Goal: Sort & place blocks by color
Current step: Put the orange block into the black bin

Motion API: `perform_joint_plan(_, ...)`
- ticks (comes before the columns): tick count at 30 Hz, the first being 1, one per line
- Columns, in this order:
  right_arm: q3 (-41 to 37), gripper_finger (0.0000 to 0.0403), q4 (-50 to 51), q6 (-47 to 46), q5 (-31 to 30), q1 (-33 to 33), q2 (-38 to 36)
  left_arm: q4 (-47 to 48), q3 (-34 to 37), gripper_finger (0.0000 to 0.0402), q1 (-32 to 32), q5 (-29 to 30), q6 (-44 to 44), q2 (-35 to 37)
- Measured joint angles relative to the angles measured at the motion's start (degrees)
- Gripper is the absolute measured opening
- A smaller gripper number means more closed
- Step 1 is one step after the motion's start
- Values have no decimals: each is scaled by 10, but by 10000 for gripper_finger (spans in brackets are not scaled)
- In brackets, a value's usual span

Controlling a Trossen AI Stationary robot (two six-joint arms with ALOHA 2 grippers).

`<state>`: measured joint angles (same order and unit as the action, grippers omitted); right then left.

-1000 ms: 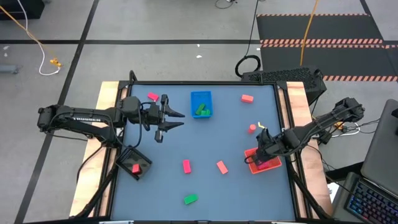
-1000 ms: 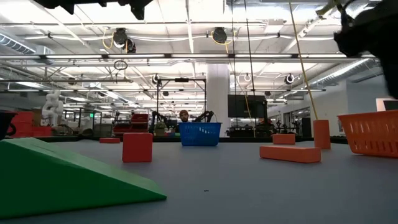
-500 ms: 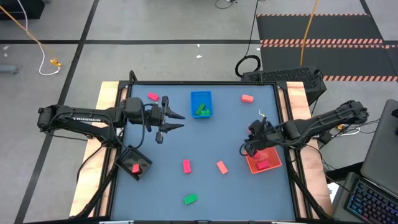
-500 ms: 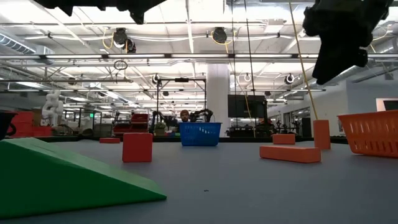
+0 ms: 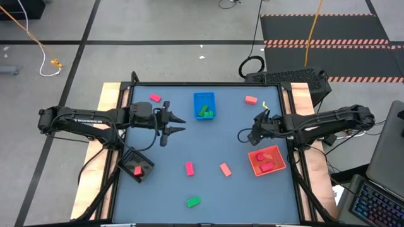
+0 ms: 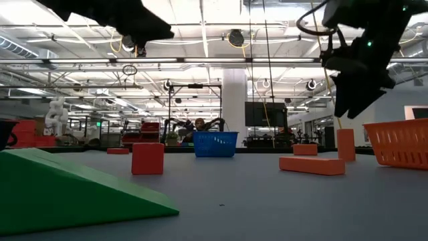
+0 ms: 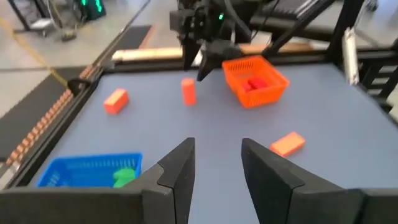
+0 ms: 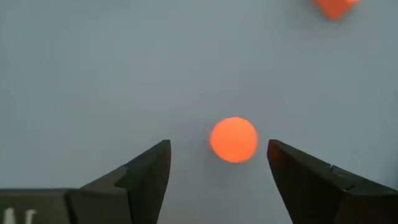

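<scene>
The right pincer (image 8: 217, 163) is hovering spread, straight above the upright salmon-red cylinder block (image 8: 233, 139) standing between its fingers.

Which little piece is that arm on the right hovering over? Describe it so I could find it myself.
Start at the red tray near the table's right edge. Just beyond it, toward the far side, the open right gripper hangs above a small salmon-red cylinder standing upright. Unlike the flat rectangular blocks nearby, it looks round from above.
</scene>
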<state>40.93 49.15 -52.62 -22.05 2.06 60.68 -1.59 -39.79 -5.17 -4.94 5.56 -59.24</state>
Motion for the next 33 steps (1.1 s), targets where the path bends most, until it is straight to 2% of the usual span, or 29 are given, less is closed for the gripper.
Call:
perform_joint_plan(3,-23,261,-34,40,26,-26,0,15,0,132,0,5,-6,0)
perform_joint_plan(7,-44,257,-39,41,42,-50,0,9,0,131,0,5,-12,0)
perform_joint_plan(20,-79,256,-93,73,40,-62,0,1,0,131,-6,11,-31,0)
perform_joint_plan(28,-79,256,-107,82,13,-62,0,15,0,131,-6,10,-29,0)
perform_joint_plan(33,-79,234,-115,94,4,-62,0,25,0,131,-7,10,-11,0)
